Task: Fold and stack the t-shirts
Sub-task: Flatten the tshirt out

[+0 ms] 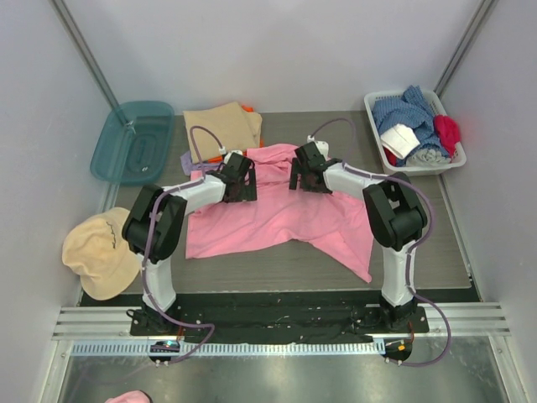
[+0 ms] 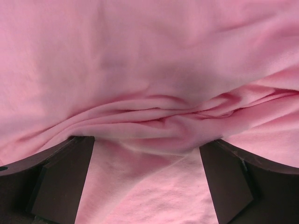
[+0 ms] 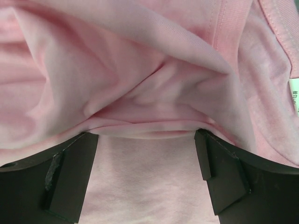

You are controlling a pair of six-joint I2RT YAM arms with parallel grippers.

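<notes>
The task looks partway done: a folded tan t-shirt [image 1: 220, 126] tops a stack near the far left of the table [image 1: 438, 252], with an orange shirt's edge [image 1: 248, 107] and a lilac one [image 1: 185, 159] peeking from beneath, while the pink t-shirt [image 1: 277, 222] lies spread and rumpled across the table's middle, not yet folded. The left gripper [image 1: 241, 178] and right gripper [image 1: 303, 172] both rest on its far part, jaws apart, each straddling a raised ridge of pink cloth without pinching it. The white basket [image 1: 375, 130] at the far right corner holds crumpled blue-checked, white and red laundry, probably awaiting folding, and the teal tub [image 1: 102, 159] at the far left shows nothing inside.
</notes>
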